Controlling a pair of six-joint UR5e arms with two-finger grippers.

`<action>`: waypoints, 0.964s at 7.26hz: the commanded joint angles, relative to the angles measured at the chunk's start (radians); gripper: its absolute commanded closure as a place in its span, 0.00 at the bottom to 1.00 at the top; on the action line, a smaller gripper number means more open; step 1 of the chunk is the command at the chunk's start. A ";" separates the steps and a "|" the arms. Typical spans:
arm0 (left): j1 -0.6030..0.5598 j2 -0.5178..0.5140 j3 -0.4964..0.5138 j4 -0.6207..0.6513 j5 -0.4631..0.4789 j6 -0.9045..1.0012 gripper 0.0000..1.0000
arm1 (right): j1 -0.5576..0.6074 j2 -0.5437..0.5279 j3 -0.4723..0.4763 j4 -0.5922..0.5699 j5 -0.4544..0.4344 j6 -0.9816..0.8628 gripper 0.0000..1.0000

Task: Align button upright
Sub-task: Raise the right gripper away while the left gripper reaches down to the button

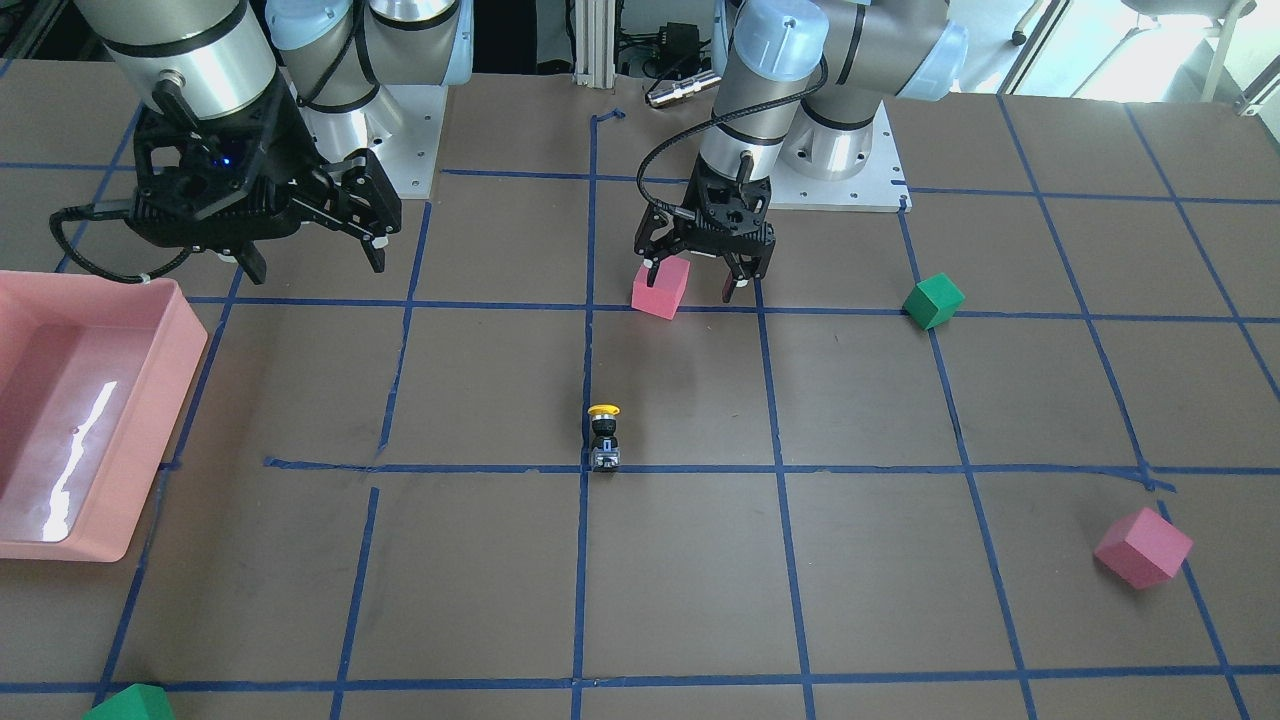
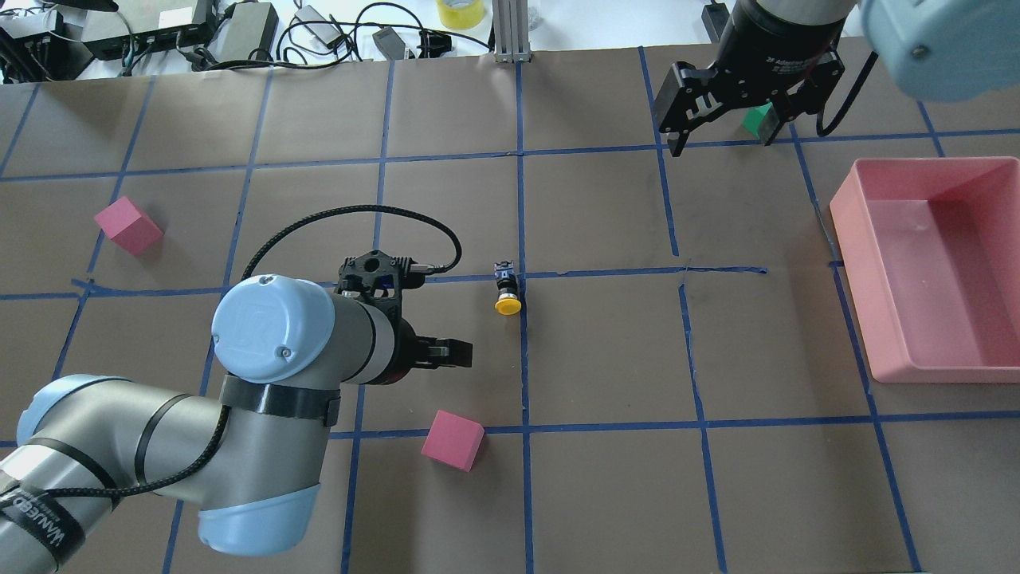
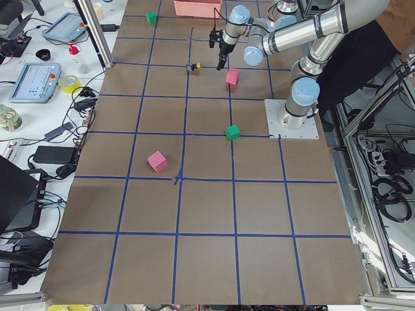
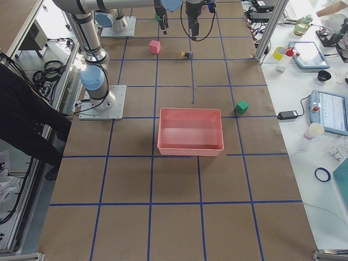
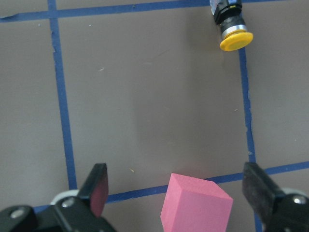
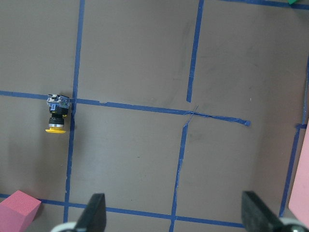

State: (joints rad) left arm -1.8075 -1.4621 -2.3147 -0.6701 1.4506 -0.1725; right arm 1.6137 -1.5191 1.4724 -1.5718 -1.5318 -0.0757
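yellow at the cap and black in the body, the button point(image 1: 604, 438) lay on its side on the brown table point(image 1: 860, 600), near the middle and apart from both grippers. its bluish base sat right at a crossing of the blue tape lines point(image 1: 900, 469), and its cap pointed toward the robot's base, with the body running just beside one strip of tape. nothing touched it

the left gripper point(image 1: 692, 281) hung over the table between the button and the robot's base, pointing down. its fingers point(image 5: 98, 186) were spread wide and held nothing. a pink foam cube point(image 2: 452, 440) sat on the table beneath it. in the left wrist view that cube showed low between the two fingers, with the button up in the far corner. whether a fingertip touched the cube i could not tell

the right gripper point(image 2: 721, 142) hovered above the table off to the robot's right, its fingers point(image 6: 95, 212) also wide apart and empty. a pink tray point(image 2: 932, 163) lay on that side of the table. a second pink cube point(image 2: 127, 226) and a green cube point(image 1: 933, 301) rested on the robot's left side, well apart from the button. another green cube point(image 2: 754, 119) peeked out behind the right gripper
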 commanded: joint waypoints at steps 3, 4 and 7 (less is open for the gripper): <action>-0.079 -0.153 0.038 0.141 0.001 -0.182 0.00 | -0.008 -0.003 0.006 0.009 -0.027 -0.009 0.00; -0.082 -0.184 0.061 0.154 0.004 -0.224 0.00 | -0.008 -0.003 0.008 0.009 -0.027 -0.010 0.00; -0.096 -0.279 0.092 0.257 0.054 -0.266 0.00 | -0.008 -0.003 0.008 -0.004 -0.028 -0.032 0.00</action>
State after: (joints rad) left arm -1.8937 -1.7042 -2.2414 -0.4389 1.4916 -0.4178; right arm 1.6061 -1.5211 1.4802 -1.5756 -1.5594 -0.1019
